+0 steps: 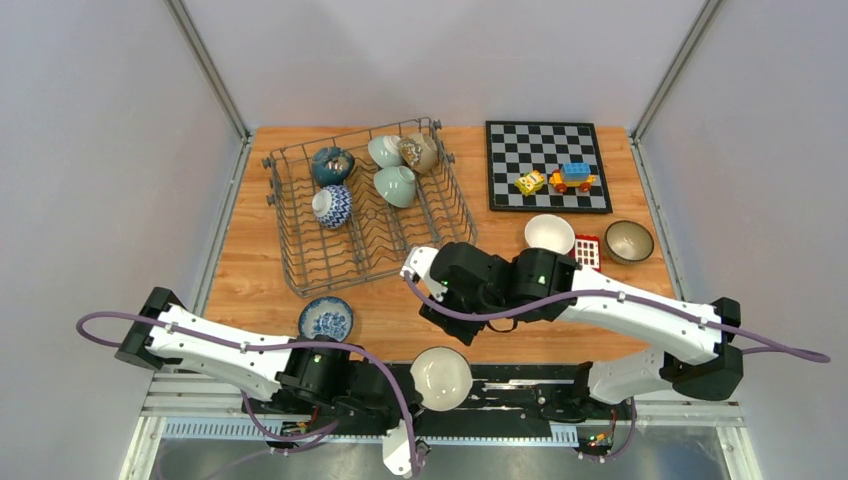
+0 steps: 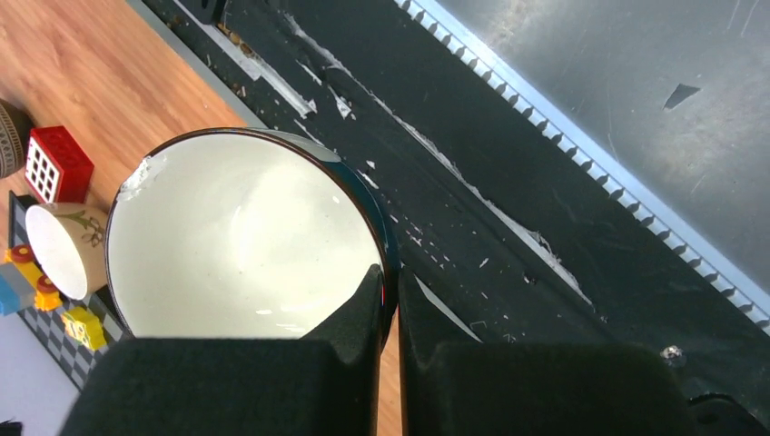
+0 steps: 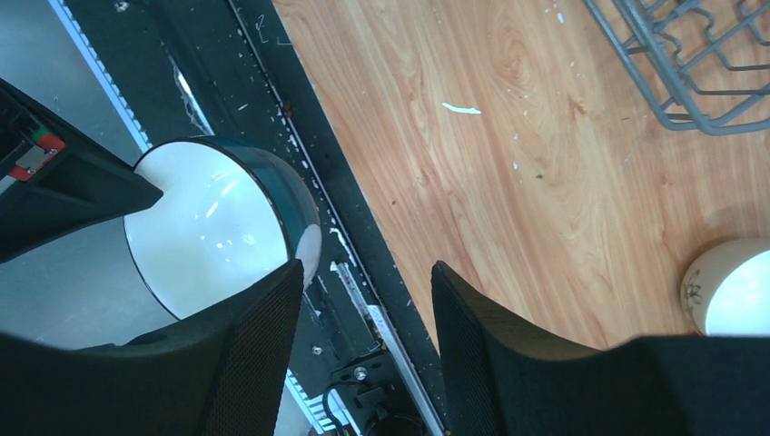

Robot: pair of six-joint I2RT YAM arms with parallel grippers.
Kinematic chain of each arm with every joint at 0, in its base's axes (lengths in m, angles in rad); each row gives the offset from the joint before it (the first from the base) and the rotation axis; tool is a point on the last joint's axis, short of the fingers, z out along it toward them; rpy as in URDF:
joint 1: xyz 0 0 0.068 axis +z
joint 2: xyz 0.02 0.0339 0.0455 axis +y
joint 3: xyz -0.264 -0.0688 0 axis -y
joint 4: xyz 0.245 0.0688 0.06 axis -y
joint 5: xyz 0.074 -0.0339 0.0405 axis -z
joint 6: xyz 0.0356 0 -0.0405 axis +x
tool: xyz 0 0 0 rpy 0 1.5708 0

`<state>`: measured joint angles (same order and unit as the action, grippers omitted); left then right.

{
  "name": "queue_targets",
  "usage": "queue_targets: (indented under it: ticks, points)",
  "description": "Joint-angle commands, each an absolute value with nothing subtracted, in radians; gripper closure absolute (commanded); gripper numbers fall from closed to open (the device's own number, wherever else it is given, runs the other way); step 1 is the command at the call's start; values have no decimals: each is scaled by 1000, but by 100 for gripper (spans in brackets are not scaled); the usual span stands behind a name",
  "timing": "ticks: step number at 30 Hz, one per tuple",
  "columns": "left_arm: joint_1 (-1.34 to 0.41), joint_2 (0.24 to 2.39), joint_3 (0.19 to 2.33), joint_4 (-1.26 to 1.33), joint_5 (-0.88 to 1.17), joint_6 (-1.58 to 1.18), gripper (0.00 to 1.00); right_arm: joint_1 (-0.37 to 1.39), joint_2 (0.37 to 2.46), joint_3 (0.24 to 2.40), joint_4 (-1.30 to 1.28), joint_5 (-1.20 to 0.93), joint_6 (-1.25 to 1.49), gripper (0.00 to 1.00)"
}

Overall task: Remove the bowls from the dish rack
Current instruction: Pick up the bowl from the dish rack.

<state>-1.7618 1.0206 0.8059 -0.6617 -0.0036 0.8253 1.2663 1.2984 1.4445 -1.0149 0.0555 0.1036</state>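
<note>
The grey wire dish rack (image 1: 300,262) stands at the back left and holds several bowls: dark teal (image 1: 332,163), blue-and-white (image 1: 332,206), two pale green (image 1: 396,185) and beige-brown (image 1: 420,152). My left gripper (image 1: 414,388) is shut on the rim of a dark teal bowl with a white inside (image 2: 236,236), held over the table's near edge and the black rail. My right gripper (image 3: 363,282) is open and empty just beyond that bowl (image 3: 213,227). A blue-and-white bowl (image 1: 326,319), a cream white bowl (image 1: 549,234) and a brown bowl (image 1: 628,241) sit on the table.
A black-and-white chessboard (image 1: 520,150) with toy blocks (image 1: 572,178) lies at the back right. A red block (image 1: 587,251) sits between the cream and brown bowls. A black rail (image 2: 508,182) runs along the table's near edge. The rack's corner (image 3: 690,82) shows in the right wrist view.
</note>
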Motion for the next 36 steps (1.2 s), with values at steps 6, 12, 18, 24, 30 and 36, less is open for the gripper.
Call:
queue_targets:
  ticks: [6,12,18,24,30,36]
  points:
    - [-1769,1013,807,-578,2,815,100,1344,1327,1388,-1013,68,185,44]
    - [-1769,999,799,-573,3,801,100,1364,1320,1324,-1005,43,230,45]
    - [-1769,991,791,-569,-29,797,100,1377,1327,1283,-981,28,256,52]
    - [-1769,984,788,-560,-41,789,100,1390,1355,1283,-975,19,262,55]
    - [-1767,978,789,-551,-46,776,100,1396,1370,1276,-971,33,273,66]
    - [-1768,975,789,-542,-48,763,100,1397,1371,1268,-972,56,280,78]
